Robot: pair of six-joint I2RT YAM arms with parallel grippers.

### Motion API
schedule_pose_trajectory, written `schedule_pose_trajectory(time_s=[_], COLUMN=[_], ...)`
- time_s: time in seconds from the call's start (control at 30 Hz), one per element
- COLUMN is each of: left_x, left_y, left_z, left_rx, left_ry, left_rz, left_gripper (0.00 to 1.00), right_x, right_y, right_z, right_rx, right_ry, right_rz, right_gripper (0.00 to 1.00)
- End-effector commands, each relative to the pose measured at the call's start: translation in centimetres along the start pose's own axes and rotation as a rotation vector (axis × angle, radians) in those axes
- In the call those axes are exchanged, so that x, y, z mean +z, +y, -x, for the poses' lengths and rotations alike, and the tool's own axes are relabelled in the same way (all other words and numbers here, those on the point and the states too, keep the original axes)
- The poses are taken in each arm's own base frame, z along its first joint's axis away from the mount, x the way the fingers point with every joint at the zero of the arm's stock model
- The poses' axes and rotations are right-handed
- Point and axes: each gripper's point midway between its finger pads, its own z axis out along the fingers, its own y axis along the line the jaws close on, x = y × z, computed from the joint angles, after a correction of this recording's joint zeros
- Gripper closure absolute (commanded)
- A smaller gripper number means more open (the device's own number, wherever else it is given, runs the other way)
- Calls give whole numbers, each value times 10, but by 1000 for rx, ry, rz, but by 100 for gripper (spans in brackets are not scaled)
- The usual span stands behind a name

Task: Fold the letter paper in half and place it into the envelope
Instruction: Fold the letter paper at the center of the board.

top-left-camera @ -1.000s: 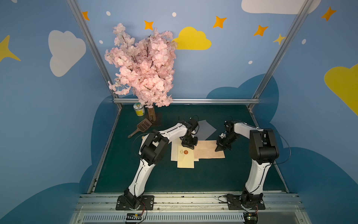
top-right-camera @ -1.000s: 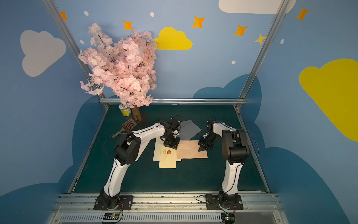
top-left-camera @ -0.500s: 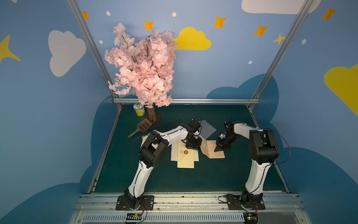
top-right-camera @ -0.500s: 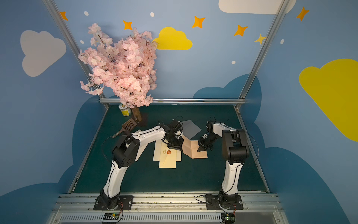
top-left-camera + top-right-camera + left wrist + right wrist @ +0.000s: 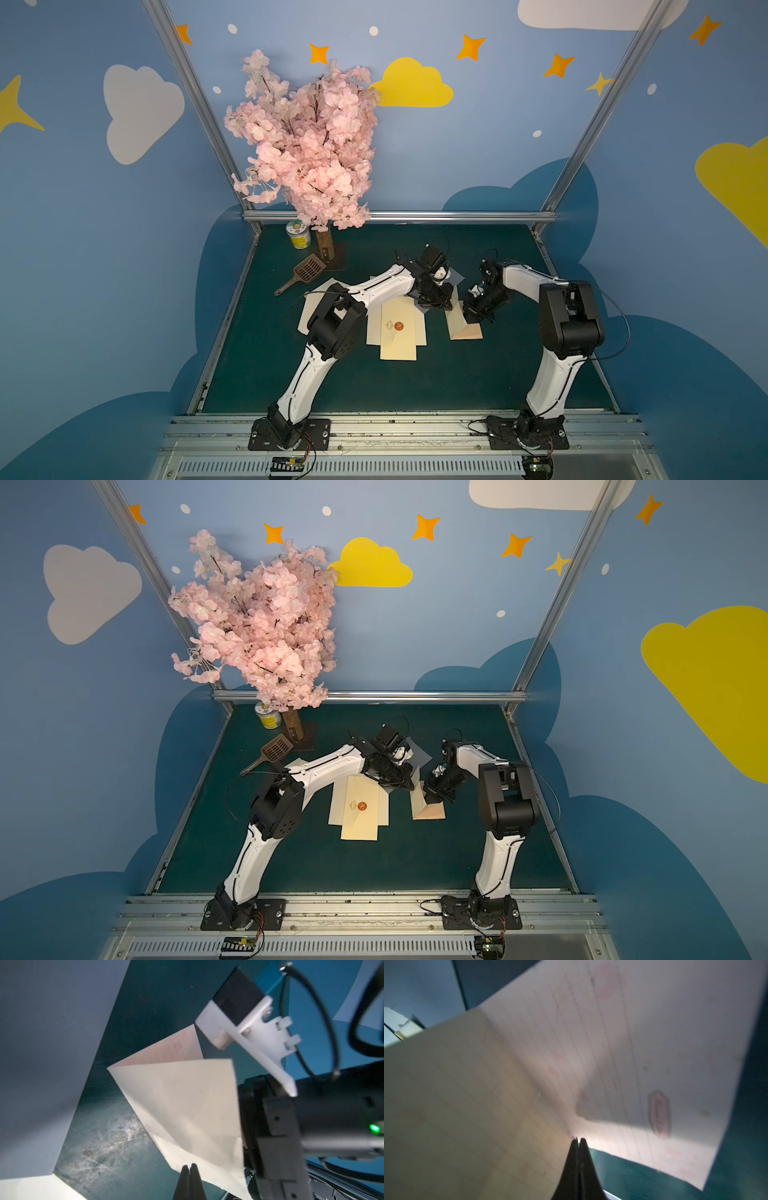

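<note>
The envelope (image 5: 398,345) lies flat on the green table (image 5: 415,390), its red seal (image 5: 399,325) facing up. Just right of it, the left gripper (image 5: 441,305) is pinched tight on an edge of the letter paper (image 5: 465,330). Half of the paper lies down and half stands up. The right gripper (image 5: 478,316) is shut, empty, just over the paper.

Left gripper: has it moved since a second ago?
Yes. The left gripper has swung away from the sealed envelope, toward the right gripper, folding the letter paper over.
</note>
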Motion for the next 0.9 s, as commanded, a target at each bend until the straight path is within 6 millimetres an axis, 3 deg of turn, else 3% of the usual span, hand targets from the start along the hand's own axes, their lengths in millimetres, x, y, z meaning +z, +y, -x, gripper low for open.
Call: schedule_pose_trajectory(time_s=[0.0,0.23,0.43,0.6,0.87], left_x=[16,32,44,52,59], left_y=[5,10,19,30,38], left_z=[-7,-6,-5,-10,-18], left_rx=[-17,-18,-24,-34,-43], left_ry=[53,87,108,135,166], left_rz=[-2,2,22,67,100], left_gripper=[97,97,97,97,97], right_x=[-19,-56,-73,-74,-54], right_y=[-8,-28,-36,-34,-22], right_z=[-19,-36,-37,-32,-11], right_rx=[8,20,16,15,2], right_ry=[-7,-70,-98,-100,-69], right_rz=[-71,-232,-303,-294,-203], right_gripper=[100,100,100,100,100])
